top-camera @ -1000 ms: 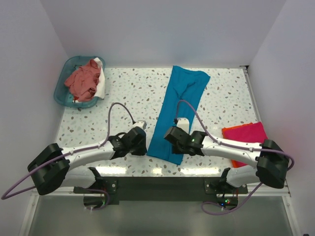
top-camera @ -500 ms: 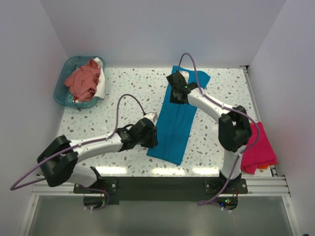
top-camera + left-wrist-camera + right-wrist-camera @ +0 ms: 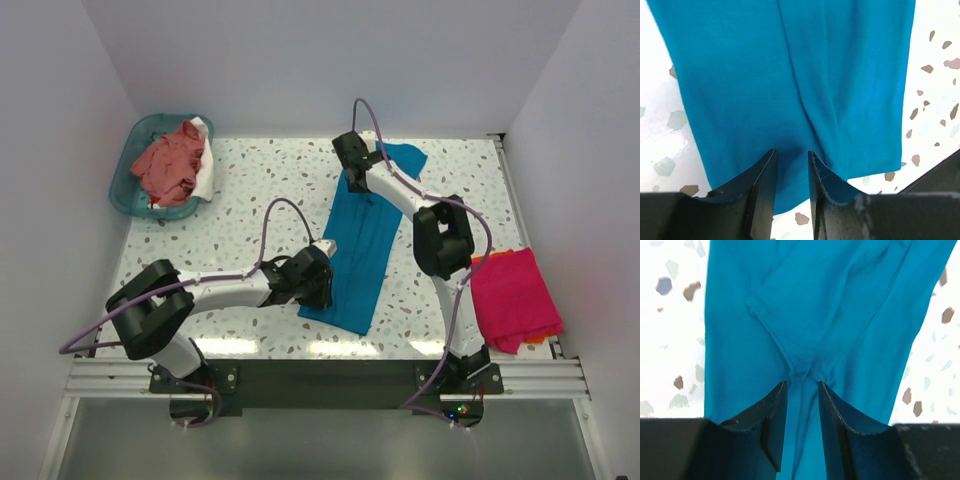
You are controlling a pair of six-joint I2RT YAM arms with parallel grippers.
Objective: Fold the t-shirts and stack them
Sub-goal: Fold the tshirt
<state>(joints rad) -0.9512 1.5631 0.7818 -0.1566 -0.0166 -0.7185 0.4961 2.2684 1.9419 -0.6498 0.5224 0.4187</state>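
A teal-blue t-shirt (image 3: pixel 362 235) lies in a long strip across the speckled table (image 3: pixel 250 190). The left tool (image 3: pixel 791 155), fingers nearly together, hovers just over its near hem. The right tool (image 3: pixel 802 385) hovers over a puckered gather toward its far end. A magenta-pink t-shirt (image 3: pixel 515 295) rests at the table's right edge.

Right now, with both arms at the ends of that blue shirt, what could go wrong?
The right gripper hovers over only a small bunched tuck of the teal shirt, so the cloth might slip out when lifted. The left gripper sits at the near hem, where layers overlap; it may catch just one layer, and the fold would come out crooked.
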